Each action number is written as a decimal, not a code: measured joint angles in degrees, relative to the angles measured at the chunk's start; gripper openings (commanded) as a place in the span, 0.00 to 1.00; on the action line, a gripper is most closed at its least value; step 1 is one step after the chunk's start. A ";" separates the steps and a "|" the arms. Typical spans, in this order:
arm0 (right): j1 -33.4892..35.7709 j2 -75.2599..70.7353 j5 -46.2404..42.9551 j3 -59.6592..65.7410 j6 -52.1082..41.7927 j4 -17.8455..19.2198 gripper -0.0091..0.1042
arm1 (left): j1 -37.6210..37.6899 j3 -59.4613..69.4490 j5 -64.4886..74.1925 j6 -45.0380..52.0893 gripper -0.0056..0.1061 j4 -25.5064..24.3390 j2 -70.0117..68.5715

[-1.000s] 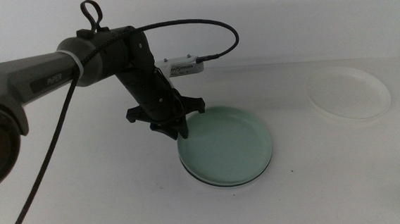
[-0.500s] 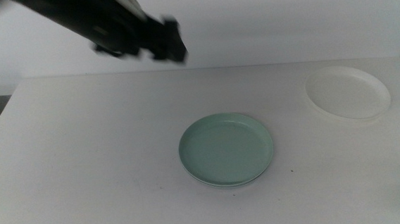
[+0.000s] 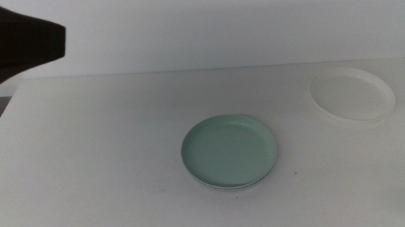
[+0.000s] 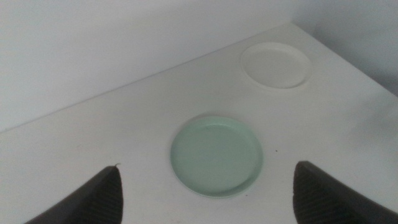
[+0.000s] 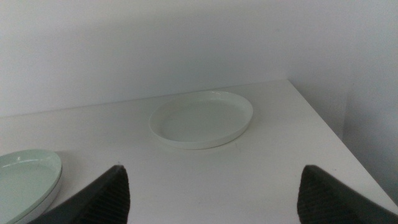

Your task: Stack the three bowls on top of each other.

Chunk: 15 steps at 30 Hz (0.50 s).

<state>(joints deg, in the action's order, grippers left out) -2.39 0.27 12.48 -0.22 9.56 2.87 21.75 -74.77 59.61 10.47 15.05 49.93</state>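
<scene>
Broadly, the white counter carries everything. Near its middle the mint green bowl sits on another bowl whose thin rim peeks out beneath; its colour is hard to tell. The white bowl lies alone near the far right corner, well apart from the stack. High above, the left claw hangs wide and empty, the stack between its tips. The right claw, also spread wide and empty, faces the white bowl, well away from it.
</scene>
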 measured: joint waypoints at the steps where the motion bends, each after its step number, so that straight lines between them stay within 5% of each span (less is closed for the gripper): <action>1: 0.00 0.00 0.00 0.00 0.00 0.00 0.80 | 0.00 0.00 0.06 -0.32 0.89 0.00 -0.24; 15: 0.00 0.00 0.00 0.00 0.00 0.00 0.80 | 0.00 0.09 -0.02 -1.02 0.89 -1.07 -0.46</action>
<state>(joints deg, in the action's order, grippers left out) -2.39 0.27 12.48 -0.22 9.56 2.87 21.75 -74.67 59.59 9.44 13.98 49.47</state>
